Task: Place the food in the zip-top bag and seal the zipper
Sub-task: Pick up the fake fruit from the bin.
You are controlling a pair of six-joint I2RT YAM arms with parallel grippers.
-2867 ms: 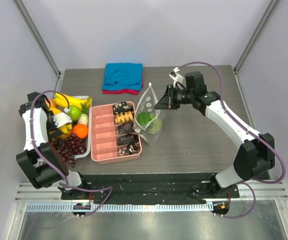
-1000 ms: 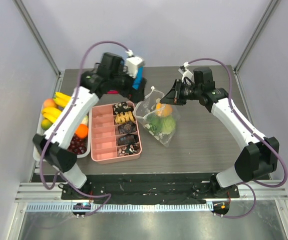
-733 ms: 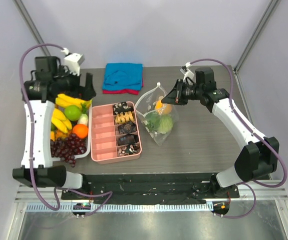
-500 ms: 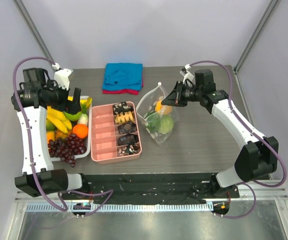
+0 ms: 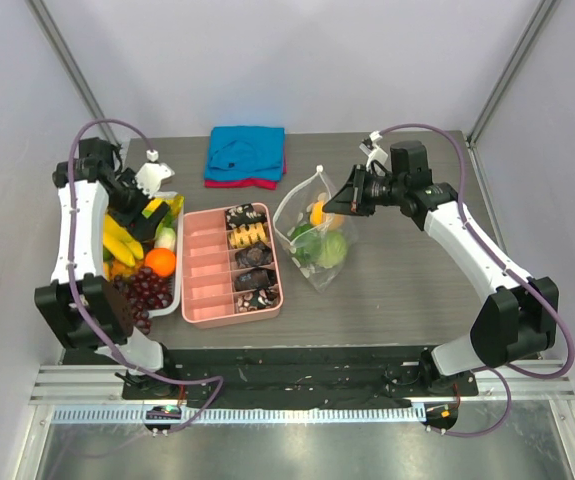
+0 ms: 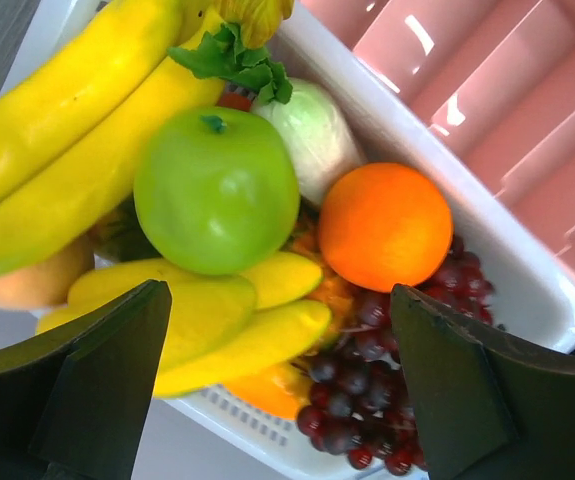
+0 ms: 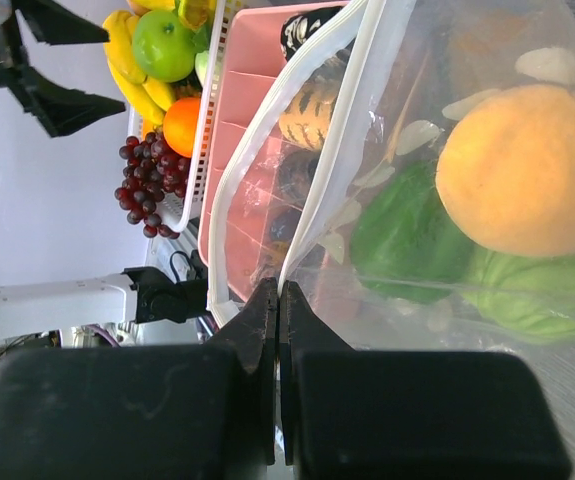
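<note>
Right end effector [image 7: 278, 292] pinches the zip-top bag [image 5: 293, 210], apparently printed with dots.

The top camera overlooks the whole table [image 5: 397, 285]. The left wrist camera sits close over the fruit basket [image 6: 487, 250]; the right, hard against the zip-top bag [image 7: 407, 130], shares it.

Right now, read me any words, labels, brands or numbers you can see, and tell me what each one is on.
No readable text in any view.
The zip-top bag carries only white dots; the pink box, the fruit basket and the blue cloth show no print.
</note>
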